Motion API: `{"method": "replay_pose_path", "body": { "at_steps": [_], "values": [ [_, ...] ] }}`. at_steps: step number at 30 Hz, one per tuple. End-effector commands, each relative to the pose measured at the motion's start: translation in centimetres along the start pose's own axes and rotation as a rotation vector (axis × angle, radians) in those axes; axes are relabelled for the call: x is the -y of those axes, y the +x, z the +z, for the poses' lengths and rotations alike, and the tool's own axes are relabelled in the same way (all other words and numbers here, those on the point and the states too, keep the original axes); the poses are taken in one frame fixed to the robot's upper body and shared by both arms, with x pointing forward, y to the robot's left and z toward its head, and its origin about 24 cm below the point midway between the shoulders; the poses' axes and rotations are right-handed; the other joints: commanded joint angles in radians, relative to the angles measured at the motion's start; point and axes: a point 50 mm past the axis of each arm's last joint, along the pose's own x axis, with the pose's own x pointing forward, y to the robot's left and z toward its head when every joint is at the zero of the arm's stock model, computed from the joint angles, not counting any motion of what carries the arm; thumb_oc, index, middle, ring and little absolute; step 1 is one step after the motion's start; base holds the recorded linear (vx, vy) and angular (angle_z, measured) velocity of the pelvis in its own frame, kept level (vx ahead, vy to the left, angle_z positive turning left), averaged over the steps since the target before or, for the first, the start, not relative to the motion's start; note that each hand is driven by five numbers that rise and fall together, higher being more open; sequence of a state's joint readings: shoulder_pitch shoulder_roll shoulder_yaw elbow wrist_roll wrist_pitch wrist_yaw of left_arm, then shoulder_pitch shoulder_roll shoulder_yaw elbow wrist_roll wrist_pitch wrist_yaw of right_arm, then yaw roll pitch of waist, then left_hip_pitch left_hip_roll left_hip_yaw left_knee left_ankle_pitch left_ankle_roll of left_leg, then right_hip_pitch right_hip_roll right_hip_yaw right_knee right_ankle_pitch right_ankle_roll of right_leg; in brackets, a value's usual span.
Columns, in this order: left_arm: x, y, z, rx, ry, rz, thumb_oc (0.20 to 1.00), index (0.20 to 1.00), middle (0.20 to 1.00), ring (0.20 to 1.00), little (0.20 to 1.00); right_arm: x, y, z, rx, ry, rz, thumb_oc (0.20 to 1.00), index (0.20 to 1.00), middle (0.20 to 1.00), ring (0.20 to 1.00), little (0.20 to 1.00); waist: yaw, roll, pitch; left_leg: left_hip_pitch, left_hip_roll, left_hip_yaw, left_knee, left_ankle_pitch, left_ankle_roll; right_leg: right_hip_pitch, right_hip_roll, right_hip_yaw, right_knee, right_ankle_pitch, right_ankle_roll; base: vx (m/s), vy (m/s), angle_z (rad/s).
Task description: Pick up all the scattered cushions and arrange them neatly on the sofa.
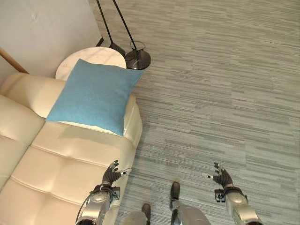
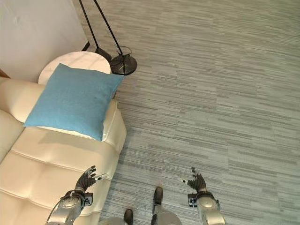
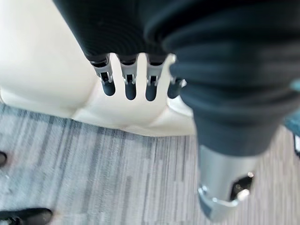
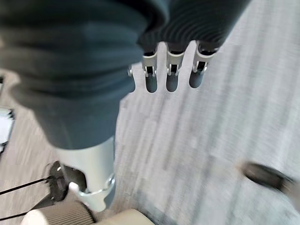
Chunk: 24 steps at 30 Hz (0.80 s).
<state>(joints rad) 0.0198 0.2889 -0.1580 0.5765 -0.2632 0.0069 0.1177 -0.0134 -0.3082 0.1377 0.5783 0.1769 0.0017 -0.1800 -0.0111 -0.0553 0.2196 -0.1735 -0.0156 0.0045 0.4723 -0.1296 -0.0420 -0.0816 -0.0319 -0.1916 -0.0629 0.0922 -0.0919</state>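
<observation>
Cream sofa (image 1: 56, 164), item one: blue cushion (image 1: 93, 96) propped at its armrest end, ahead of the left hand (image 1: 111, 174), the nearer one. Left hand: fingers relaxed, empty, over the seat edge. Right hand (image 1: 222, 178): spread, empty, above carpet (image 1: 215, 93).

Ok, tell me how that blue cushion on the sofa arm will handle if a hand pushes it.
The blue cushion looks plump and soft, so it would probably dent rather than slide stiffly. It leans over the sofa armrest, its corner past the edge, so a push outward might tip it off. Likely light for its size.
</observation>
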Motion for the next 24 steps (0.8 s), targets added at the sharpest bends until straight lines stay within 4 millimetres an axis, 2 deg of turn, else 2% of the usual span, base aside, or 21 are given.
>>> {"method": "replay_pose_path", "body": {
  "at_steps": [1,2,5,6,7,8,10,11,14,17,19,20,21,23,24],
  "values": [
    [-0.3,0.5,2.5,0.103,0.014,-0.002,1.0,1.0,1.0,1.0,1.0,2.3,-0.3,0.3,0.035,-0.01,-0.062,1.0,1.0,1.0,1.0,1.0,0.005,0.021,0.005,0.015,0.07,0.06,-0.168,0.021,-0.002,0.032,-0.051,0.006,0.091,-0.183,0.158,0.21,0.023,0.22],
    [-0.3,0.5,2.4,0.1,0.016,0.0,1.0,1.0,1.0,1.0,1.0,2.5,-0.3,0.2,0.033,-0.01,-0.068,1.0,1.0,1.0,1.0,1.0,0.007,0.023,0.001,0.011,0.073,0.07,-0.209,0.031,-0.003,0.043,-0.052,-0.001,0.086,-0.187,0.162,0.22,0.05,0.19],
    [-0.2,0.5,2.3,0.096,0.03,-0.003,1.0,1.0,1.0,1.0,1.0,3.0,-0.4,-0.1,0.02,-0.018,-0.089,1.0,1.0,1.0,1.0,1.0,0.019,0.045,0.0,-0.039,0.094,0.1,-0.364,0.154,-0.021,0.09,-0.039,-0.024,0.061,-0.209,0.168,0.21,0.075,0.14],
    [-0.2,0.5,2.4,0.097,0.032,0.001,1.0,1.0,1.0,1.0,1.0,3.1,-0.4,-0.3,0.014,-0.022,-0.098,1.0,1.0,1.0,1.0,1.0,0.02,0.047,0.002,-0.055,0.102,0.129,-0.406,0.177,-0.027,0.103,-0.04,-0.034,0.054,-0.217,0.17,0.18,0.074,0.11],
    [-0.2,0.6,2.5,0.101,0.034,0.005,1.0,1.0,1.0,1.0,1.0,3.0,-0.4,-0.5,0.005,-0.022,-0.104,1.0,1.0,1.0,1.0,1.0,0.02,0.05,0.002,-0.075,0.113,0.172,-0.435,0.191,-0.029,0.117,-0.039,-0.049,0.048,-0.226,0.172,0.13,0.054,0.21],
    [-0.2,0.6,2.5,0.101,0.034,0.005,1.0,1.0,1.0,1.0,1.0,3.0,-0.5,-0.5,0.005,-0.022,-0.103,1.0,1.0,1.0,1.0,1.0,0.02,0.047,0.005,-0.069,0.111,0.173,-0.437,0.19,-0.029,0.121,-0.042,-0.048,0.048,-0.229,0.173,0.14,0.071,0.27],
    [-0.4,0.6,2.5,0.103,0.03,0.013,1.0,1.0,1.0,1.0,1.0,2.9,-0.6,-0.9,-0.01,-0.024,-0.104,1.0,1.0,1.0,1.0,1.0,0.021,0.046,-0.003,-0.082,0.123,0.23,-0.454,0.199,-0.04,0.156,-0.044,-0.057,0.045,-0.253,0.179,0.21,0.113,0.25],
    [-0.5,0.5,2.3,0.099,0.025,0.02,1.0,1.0,1.0,1.0,1.0,2.8,-0.7,-1.2,-0.02,-0.034,-0.097,1.0,1.0,1.0,1.0,1.0,0.025,0.056,-0.009,-0.069,0.136,0.262,-0.475,0.228,-0.03,0.159,-0.039,-0.067,0.054,-0.248,0.181,0.27,0.195,0.2],
    [-0.6,0.2,1.1,0.056,0.02,0.026,1.0,1.0,1.0,1.0,1.0,2.1,-0.6,-1.3,-0.029,-0.045,-0.078,1.0,1.0,1.0,1.0,1.0,0.032,0.052,-0.042,-0.051,0.118,0.243,-0.463,0.225,-0.014,0.183,-0.066,-0.073,0.079,-0.261,0.198,0.26,0.206,0.17],
    [-1.1,-0.1,0.3,0.029,0.039,0.036,1.0,1.0,1.0,1.0,1.0,1.0,-0.7,-1.0,-0.014,-0.034,-0.041,1.0,1.0,1.0,1.0,1.0,0.049,0.031,-0.064,-0.034,0.089,0.235,-0.437,0.184,0.015,0.18,-0.11,-0.067,0.148,-0.265,0.22,0.24,0.208,0.13],
    [-1.7,-0.2,-0.1,0.01,0.049,0.052,1.0,1.0,1.0,1.0,1.0,0.1,-0.4,-0.5,-0.001,-0.068,0.005,1.0,1.0,1.0,1.0,1.0,0.059,0.031,-0.062,0.005,0.056,0.219,-0.435,0.141,0.05,0.123,-0.153,-0.064,0.324,-0.236,0.248,0.24,0.253,0.46],
    [-2.0,-0.2,-0.3,0.002,0.055,0.064,1.0,1.0,1.0,1.0,1.0,-0.4,-0.4,-0.3,0.006,-0.073,0.021,1.0,1.0,1.0,1.0,1.0,0.056,0.035,-0.06,0.039,0.037,0.199,-0.446,0.121,0.068,0.072,-0.164,-0.041,0.435,-0.194,0.257,0.23,0.16,0.79],
    [-2.2,-0.2,-0.3,0.002,0.052,0.072,1.0,1.0,1.0,1.0,1.0,-0.6,-0.4,-0.2,0.011,-0.069,0.026,1.0,1.0,1.0,1.0,1.0,0.049,0.04,-0.057,0.057,0.03,0.183,-0.454,0.115,0.073,0.045,-0.155,-0.011,0.471,-0.175,0.251,0.17,0.097,0.77],
    [-2.2,-0.2,-0.2,0.005,0.047,0.076,1.0,1.0,1.0,1.0,1.0,-0.7,-0.4,-0.1,0.014,-0.067,0.03,1.0,1.0,1.0,1.0,1.0,0.045,0.049,-0.057,0.07,0.028,0.166,-0.464,0.112,0.074,0.017,-0.142,0.013,0.479,-0.173,0.242,0.19,-0.011,0.88],
    [-2.3,-0.1,-0.3,-0.002,0.045,0.08,1.0,1.0,1.0,1.0,1.0,-0.8,-0.4,-0.1,0.014,-0.062,0.032,1.0,1.0,1.0,1.0,1.0,0.033,0.067,-0.052,0.094,0.029,0.132,-0.474,0.105,0.069,-0.018,-0.128,0.052,0.4,-0.198,0.229,0.38,-0.146,0.77]
  ]
}}
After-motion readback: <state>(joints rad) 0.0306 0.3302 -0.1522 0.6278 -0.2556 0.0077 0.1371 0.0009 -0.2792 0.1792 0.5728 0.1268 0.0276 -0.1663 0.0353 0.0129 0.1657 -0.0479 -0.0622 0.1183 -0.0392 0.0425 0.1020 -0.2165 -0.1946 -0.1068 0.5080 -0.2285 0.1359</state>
